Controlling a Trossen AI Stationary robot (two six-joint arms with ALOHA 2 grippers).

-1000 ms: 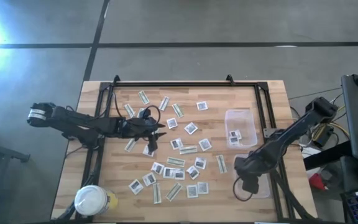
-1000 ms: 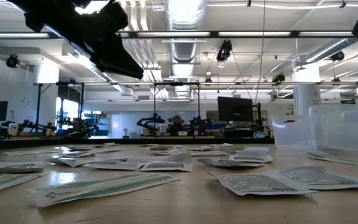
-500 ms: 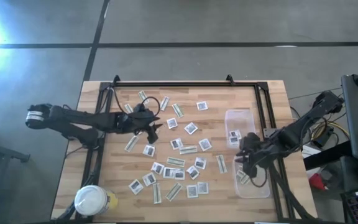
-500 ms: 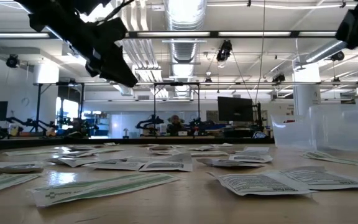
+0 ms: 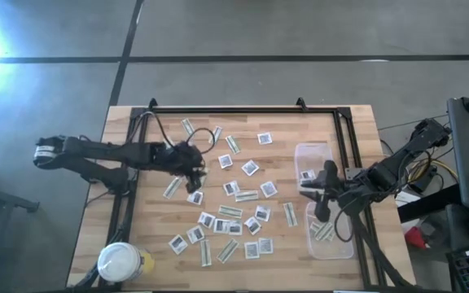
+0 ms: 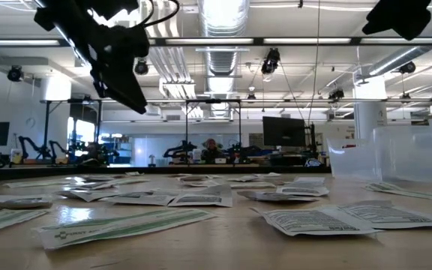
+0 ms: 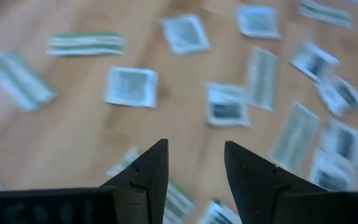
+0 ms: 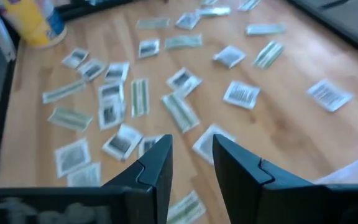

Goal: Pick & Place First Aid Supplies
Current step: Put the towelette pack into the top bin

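While dark print covers the square packets (image 5: 250, 168) and green stripes mark the strips (image 5: 247, 195), none of it is readable. They lie scattered across the table (image 5: 348, 130). Left gripper (image 5: 192, 172) hovers over them, jaws apart, empty. Right gripper (image 5: 322, 210) hangs by the tubs (image 5: 314, 155), jaws narrowly apart, empty.

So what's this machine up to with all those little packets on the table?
It's sorting first aid packets, square white ones and narrow green-and-white strips, scattered across the wooden table. A few already lie in two clear plastic tubs on the right. The left gripper hovers open and empty over the packets on the left side. The right gripper, also open and empty, hangs at the tubs' edge, facing the pile. A white-lidded jar stands at the near left corner.
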